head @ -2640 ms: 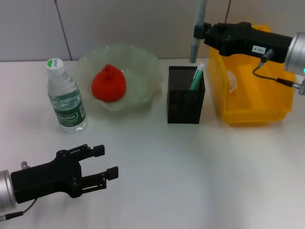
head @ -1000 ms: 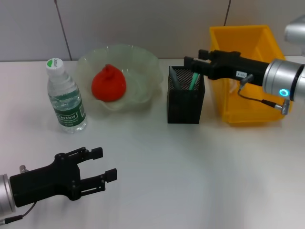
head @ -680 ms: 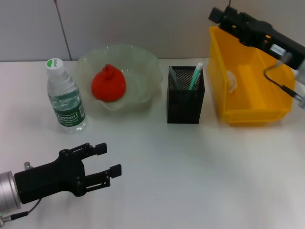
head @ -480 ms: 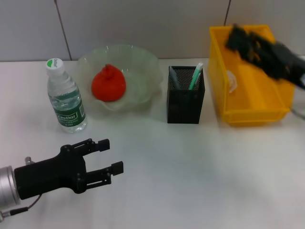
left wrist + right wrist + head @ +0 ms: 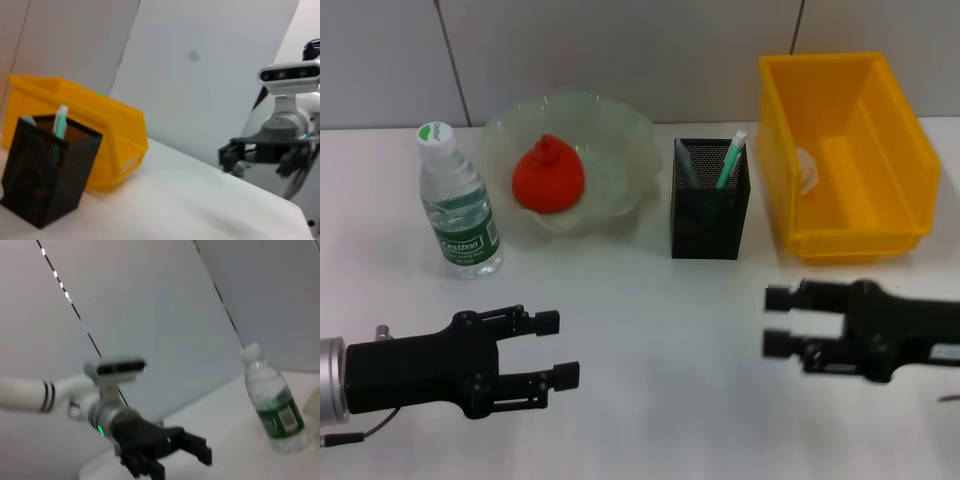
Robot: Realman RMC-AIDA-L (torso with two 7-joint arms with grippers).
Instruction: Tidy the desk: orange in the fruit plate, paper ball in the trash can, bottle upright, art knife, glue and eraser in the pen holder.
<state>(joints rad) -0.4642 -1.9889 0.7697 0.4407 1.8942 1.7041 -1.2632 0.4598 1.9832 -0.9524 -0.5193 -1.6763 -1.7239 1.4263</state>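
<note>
**Two empty grippers low over a tidied desk**

Two arms reach in from either side above the white desk [image 5: 650,400]. At far left the left gripper [image 5: 552,348] hovers with its fingers spread and nothing between them. Behind it the bottle [image 5: 458,205] stands upright; its dark green label carries white lettering too small to read surely. Next comes the fruit plate [image 5: 620,130] with the orange [image 5: 548,176] inside. The pen holder [image 5: 710,210] stands at centre, a green-and-white pen-like stick and a darker tool poking from it; the eraser cannot be made out. The trash can [image 5: 880,140] holds a pale crumpled thing against its inner wall, likely the paper ball [image 5: 807,170]. At right the right gripper [image 5: 780,320] hovers parted and empty.

Each wrist view shows the opposite arm's camera; the right wrist view shows the bottle against the wall.
</note>
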